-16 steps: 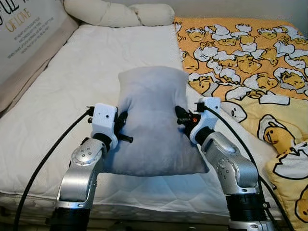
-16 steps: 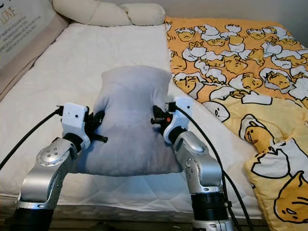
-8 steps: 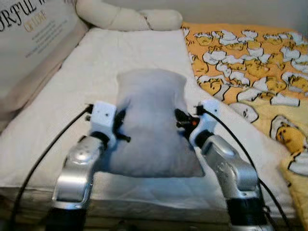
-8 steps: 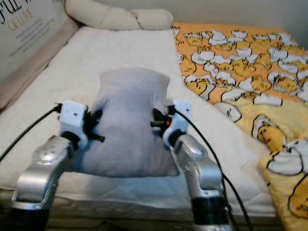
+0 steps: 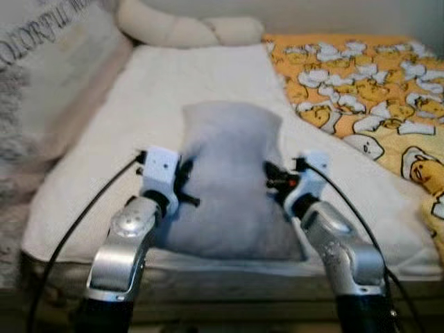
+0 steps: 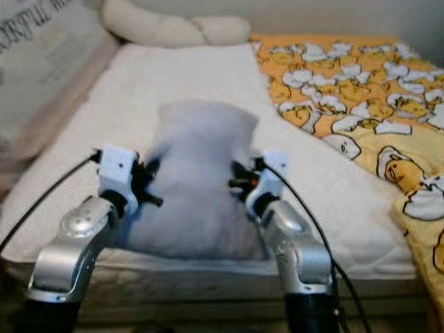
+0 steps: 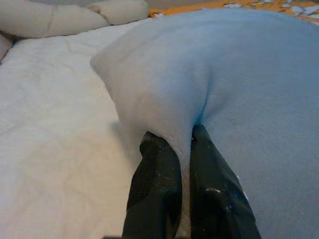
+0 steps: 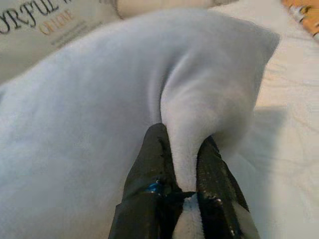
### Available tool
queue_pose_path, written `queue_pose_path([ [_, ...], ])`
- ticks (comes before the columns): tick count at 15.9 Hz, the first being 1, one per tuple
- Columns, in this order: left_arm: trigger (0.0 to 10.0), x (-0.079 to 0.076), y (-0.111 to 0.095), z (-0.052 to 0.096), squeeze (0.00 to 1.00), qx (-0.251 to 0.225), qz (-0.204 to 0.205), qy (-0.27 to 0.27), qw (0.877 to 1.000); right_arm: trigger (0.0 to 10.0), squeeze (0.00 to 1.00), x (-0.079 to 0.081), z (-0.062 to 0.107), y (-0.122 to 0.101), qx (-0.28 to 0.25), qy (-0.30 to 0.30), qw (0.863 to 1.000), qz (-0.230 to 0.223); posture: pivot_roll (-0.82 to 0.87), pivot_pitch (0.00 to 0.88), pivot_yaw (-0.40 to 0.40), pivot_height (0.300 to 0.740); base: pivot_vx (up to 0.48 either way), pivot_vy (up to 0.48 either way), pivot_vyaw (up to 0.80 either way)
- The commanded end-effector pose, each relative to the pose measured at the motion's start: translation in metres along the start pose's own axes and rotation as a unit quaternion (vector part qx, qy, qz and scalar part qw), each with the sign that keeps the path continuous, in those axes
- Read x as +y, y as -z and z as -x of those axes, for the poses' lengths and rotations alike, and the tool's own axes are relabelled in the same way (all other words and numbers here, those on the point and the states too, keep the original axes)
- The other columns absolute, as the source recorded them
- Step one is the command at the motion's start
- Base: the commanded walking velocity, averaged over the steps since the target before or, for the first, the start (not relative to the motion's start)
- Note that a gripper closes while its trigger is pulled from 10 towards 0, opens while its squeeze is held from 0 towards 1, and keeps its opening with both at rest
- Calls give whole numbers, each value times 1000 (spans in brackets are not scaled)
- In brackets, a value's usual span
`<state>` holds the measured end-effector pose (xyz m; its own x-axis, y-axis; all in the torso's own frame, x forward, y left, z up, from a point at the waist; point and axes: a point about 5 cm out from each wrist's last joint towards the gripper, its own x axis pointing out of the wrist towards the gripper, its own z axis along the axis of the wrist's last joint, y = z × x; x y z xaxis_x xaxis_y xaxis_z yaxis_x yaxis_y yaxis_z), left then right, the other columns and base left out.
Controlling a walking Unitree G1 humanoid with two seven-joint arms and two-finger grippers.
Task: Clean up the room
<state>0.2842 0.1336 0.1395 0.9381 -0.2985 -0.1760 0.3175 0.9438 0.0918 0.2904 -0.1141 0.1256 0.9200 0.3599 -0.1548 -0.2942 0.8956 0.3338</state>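
Left eye view: grey pillow [image 5: 231, 182] on white mattress [image 5: 132, 111], yellow blanket [image 5: 368, 90] beside.

The headboard cushion [image 8: 45, 25] reads "ORFUL" above smaller "OF LOVE".

Silver arms [image 5: 132, 239], black cables [image 5: 76, 232]

Both eye views look forward and down from the head over the two arms onto the bed [image 5: 104, 139], sharing the pillow [image 5: 229, 180] at centre. Each wrist view looks along its own fingers [image 7: 154, 189], close against that pillow's pinched side.
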Motion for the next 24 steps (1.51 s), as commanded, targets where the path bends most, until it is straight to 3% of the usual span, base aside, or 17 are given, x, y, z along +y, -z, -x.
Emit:
queue_pose_path([
  [1,10000,11,-6,1,0,-11,-10,-21,1000,10000,0,4,0,-7,-16,-6,1000,-1,-83,0,7,740,0,386,0],
  [14,10000,11,-2,0,0,2,-4,-25,1000,10000,0,7,0,-5,-3,-12,1000,-14,-95,0,17,740,0,375,0],
  [24,10000,16,-3,3,0,-13,5,-55,998,10000,0,5,-2,-7,-5,-5,1000,-16,-90,0,0,740,0,0,0],
])
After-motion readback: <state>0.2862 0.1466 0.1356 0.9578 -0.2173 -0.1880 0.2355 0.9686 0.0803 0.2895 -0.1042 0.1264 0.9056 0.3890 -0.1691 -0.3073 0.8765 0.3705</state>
